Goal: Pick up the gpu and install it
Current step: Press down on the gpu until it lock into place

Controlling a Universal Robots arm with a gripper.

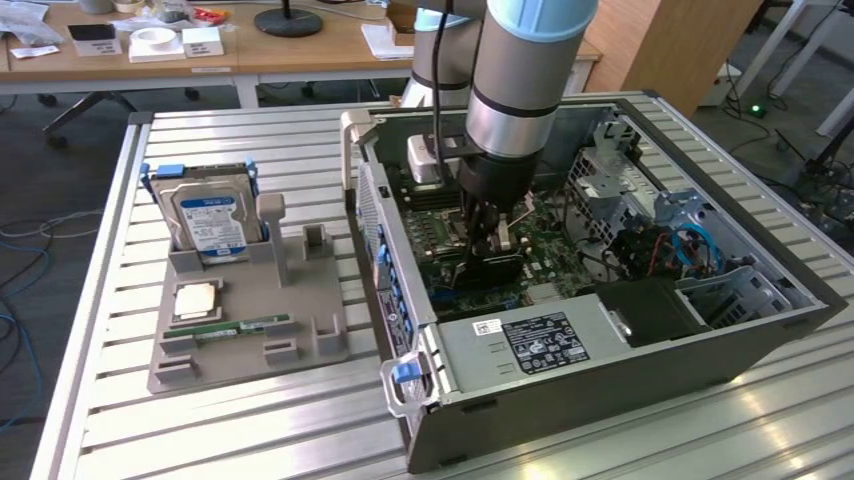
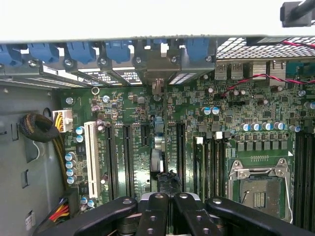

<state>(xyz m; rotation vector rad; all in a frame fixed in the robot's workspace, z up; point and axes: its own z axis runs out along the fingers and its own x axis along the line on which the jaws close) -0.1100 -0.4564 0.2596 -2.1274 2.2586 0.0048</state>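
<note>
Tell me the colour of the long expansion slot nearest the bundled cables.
White; the other slots are black. Clearest in the wrist view.

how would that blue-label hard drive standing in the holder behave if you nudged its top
The hard drive stands upright on its edge in a slot of the grey holder, so a sideways nudge would probably rock it rather than topple it. It looks like a thick metal block, likely stiff and fairly heavy for its size.

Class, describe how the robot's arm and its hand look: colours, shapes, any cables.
The arm is a thick silver-grey cylinder with a pale blue cap at its upper joint and black bands near the wrist. Below it sits a black hand with dark, rounded fingers joined by bolted links. A black cable runs alongside.
</note>
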